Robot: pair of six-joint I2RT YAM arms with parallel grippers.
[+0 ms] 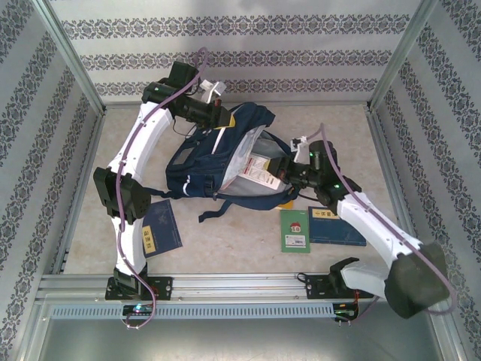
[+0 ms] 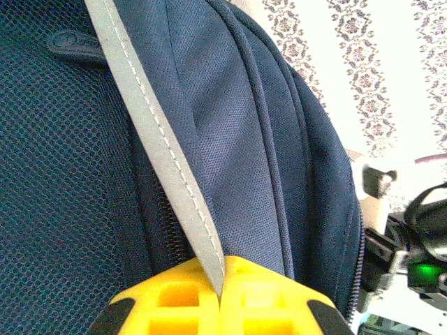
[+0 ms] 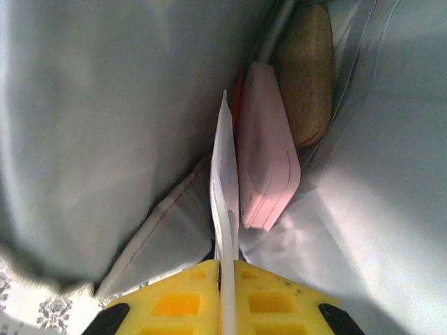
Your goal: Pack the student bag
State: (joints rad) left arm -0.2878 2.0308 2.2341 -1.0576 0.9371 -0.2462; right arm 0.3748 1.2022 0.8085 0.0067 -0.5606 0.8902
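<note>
Left gripper point(image 2: 220, 279), jaws pressed together on the grey stripe point(image 2: 167, 160), holds the bag point(image 1: 203, 162) up by its 12 o'clock edge. The bag lies mid-table with its mouth facing about 4 o'clock. If that thin pinch slips, the mouth would likely sag shut over the load. Right gripper point(image 3: 225, 269), at the bag's 3 o'clock, is inside the mouth, pinching a thin white booklet point(image 3: 222, 174) edge-on. Just beside the booklet at 1 o'clock sit a pink case point(image 3: 265, 167) and a brown case point(image 3: 307, 77). The booklet could snag on them, or buckle if pushed hard. Released too early, it may tip back out. Outside the bag, a blue book point(image 1: 160, 229) lies at 8 o'clock and a green book point(image 1: 294, 229) at 5 o'clock.
</note>
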